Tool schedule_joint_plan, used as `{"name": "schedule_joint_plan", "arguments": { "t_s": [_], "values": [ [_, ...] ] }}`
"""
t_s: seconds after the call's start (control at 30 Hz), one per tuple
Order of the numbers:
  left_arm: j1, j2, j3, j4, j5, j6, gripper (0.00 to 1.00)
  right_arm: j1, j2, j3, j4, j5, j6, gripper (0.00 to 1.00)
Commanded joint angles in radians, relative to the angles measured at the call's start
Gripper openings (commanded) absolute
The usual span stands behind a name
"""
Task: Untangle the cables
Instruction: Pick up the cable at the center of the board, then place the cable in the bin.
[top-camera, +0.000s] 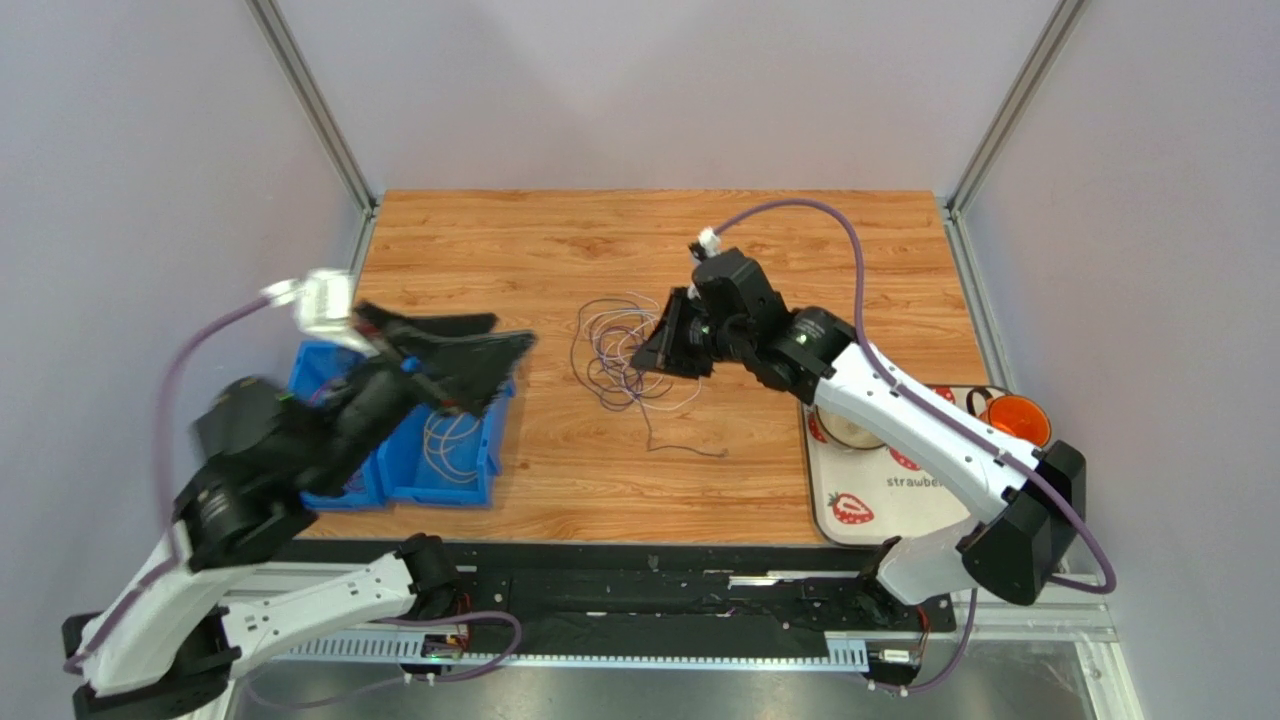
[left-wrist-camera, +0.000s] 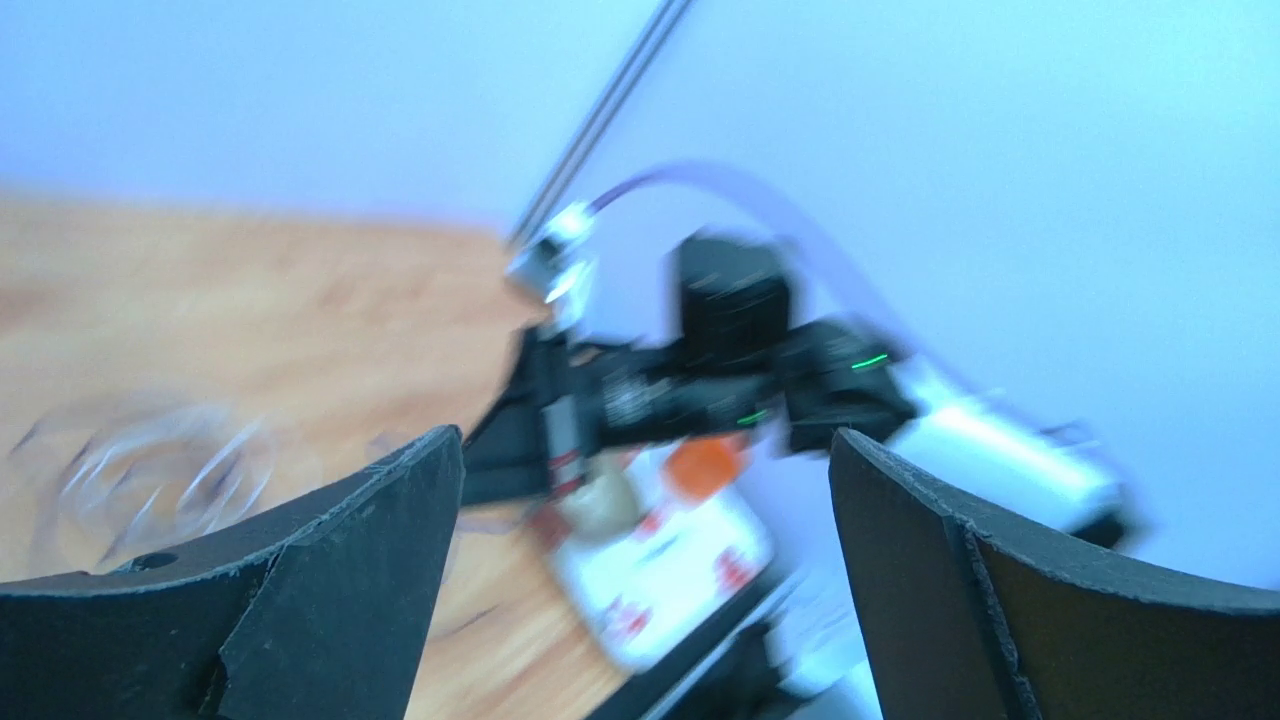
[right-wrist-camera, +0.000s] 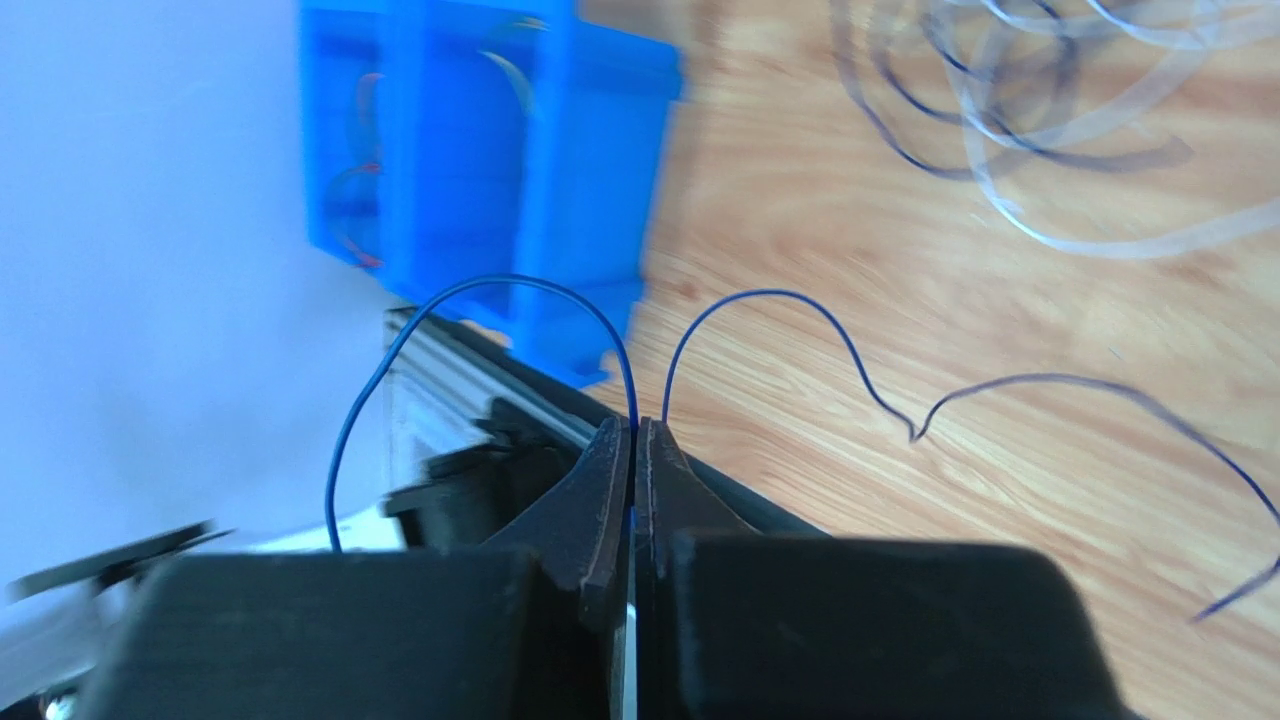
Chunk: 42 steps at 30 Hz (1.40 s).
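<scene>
Right end effector pinched shut on one thin dark cable; left end effector wide open, empty. Cables mid-frame look light, floppy, snaggy: grab single strands.

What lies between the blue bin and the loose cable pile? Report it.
Only bare wooden table separates the blue bin from the cable pile, per the top view. The open left gripper hangs over the bin's edge there.

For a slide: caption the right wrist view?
Right gripper pinching a thin bluish cable over the wooden table, blue bin behind.
</scene>
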Motion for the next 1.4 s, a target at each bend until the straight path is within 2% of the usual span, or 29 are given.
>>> {"name": "schedule_joint_plan", "arguments": {
  "t_s": [0.0,0.07,0.2,0.37,0.4,0.53,0.57,0.67,0.77,0.97,1.17,1.37],
  "values": [
    [-0.002,-0.133,-0.013,0.335,0.099,0.031,0.99,0.019,0.098,0.253,-0.057,-0.085,-0.099,0.00],
    [-0.002,-0.147,0.034,0.406,0.110,0.014,0.99,0.022,0.138,0.382,-0.067,-0.117,-0.105,0.00],
    [-0.002,-0.132,0.109,0.536,0.223,-0.015,0.99,0.050,0.261,0.586,-0.047,-0.180,-0.116,0.00],
    [-0.002,-0.136,0.096,0.723,0.164,-0.106,0.99,0.102,0.400,0.860,-0.027,-0.219,-0.144,0.00],
    [-0.002,-0.133,0.088,0.765,0.165,-0.107,0.99,0.108,0.455,0.959,-0.025,-0.231,-0.144,0.00],
    [-0.002,-0.107,0.073,0.892,0.168,-0.137,0.97,0.126,0.575,1.167,0.016,-0.311,-0.127,0.00],
    [-0.002,-0.099,0.079,0.918,0.174,-0.134,0.94,0.128,0.591,1.181,0.074,-0.346,-0.113,0.00],
    [-0.002,-0.067,0.123,0.932,0.205,-0.132,0.95,0.129,0.611,1.177,0.209,-0.389,-0.058,0.00],
    [-0.002,-0.047,0.148,0.969,0.228,-0.120,0.96,0.137,0.638,1.204,0.266,-0.405,-0.038,0.00],
    [-0.002,-0.030,0.148,1.040,0.265,-0.140,0.96,0.149,0.697,1.203,0.331,-0.426,0.003,0.00],
    [-0.002,-0.036,0.143,1.041,0.222,-0.135,0.96,0.172,0.766,1.200,0.346,-0.415,0.011,0.00],
    [-0.002,-0.047,0.146,1.027,0.236,-0.117,0.97,0.175,0.784,1.100,0.309,-0.357,-0.024,0.00]
  ]
}}
